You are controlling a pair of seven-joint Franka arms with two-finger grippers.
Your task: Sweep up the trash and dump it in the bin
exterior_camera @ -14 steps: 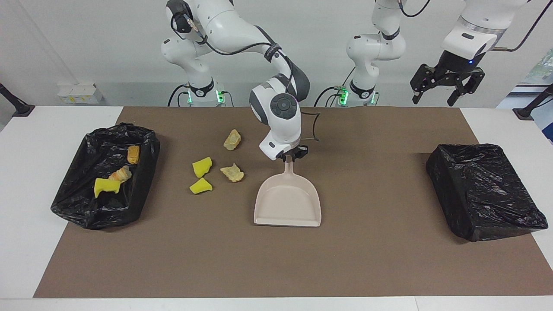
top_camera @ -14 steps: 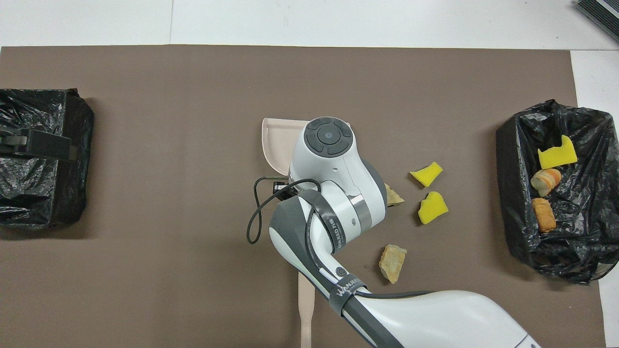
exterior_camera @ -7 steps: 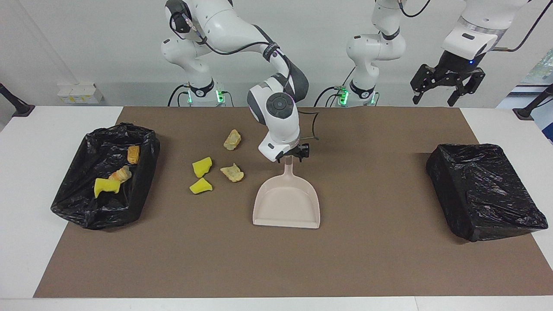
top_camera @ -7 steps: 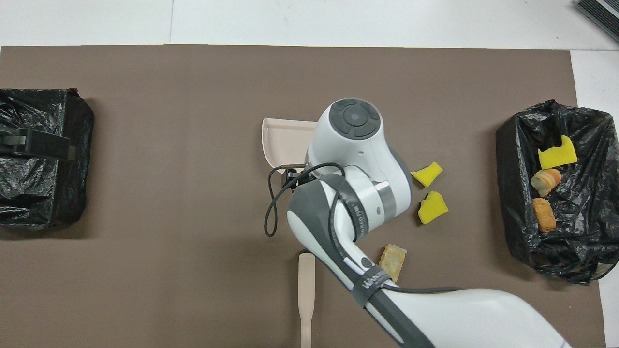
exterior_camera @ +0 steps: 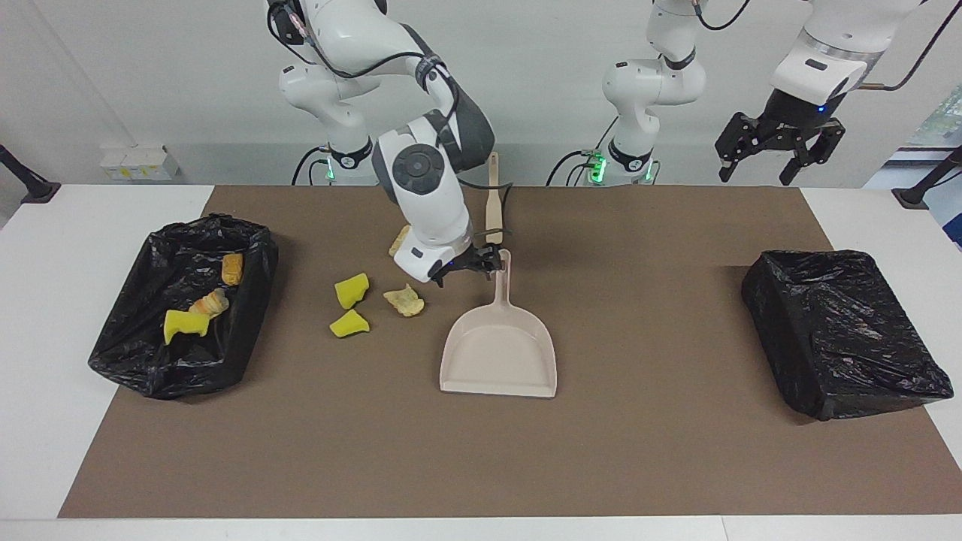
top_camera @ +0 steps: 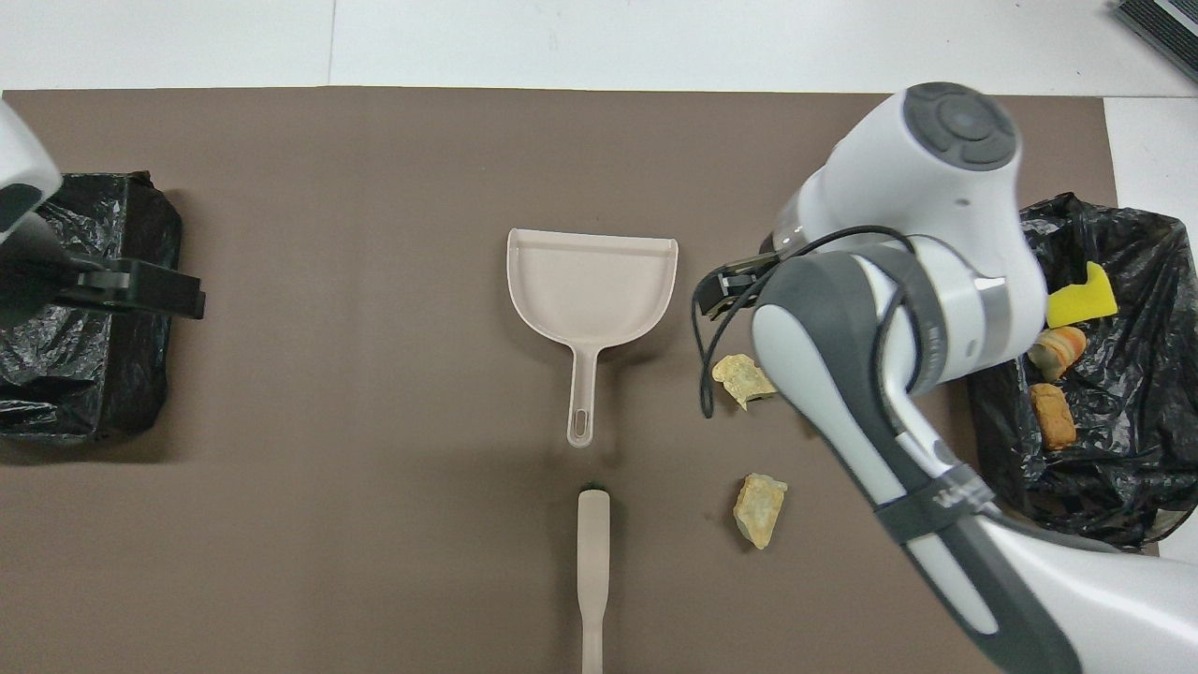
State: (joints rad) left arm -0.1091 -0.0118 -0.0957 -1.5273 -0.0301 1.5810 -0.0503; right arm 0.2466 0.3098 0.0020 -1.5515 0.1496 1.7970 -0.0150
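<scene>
White walls back a white desk (exterior_camera: 45, 315) under a brown mat (exterior_camera: 639, 451); a black-bagged bin (exterior_camera: 842, 330) sits at each end. Left gripper (exterior_camera: 778, 154) and right gripper (exterior_camera: 470, 264) spread wide, empty.

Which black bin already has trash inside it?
The bin at the right arm's end of the table: three trash pieces lie in it. The other bin shows only black bag.

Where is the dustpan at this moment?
The dustpan lies flat on the brown mat, mid-table, beside a beige lump, its handle pointing toward the robots.
</scene>
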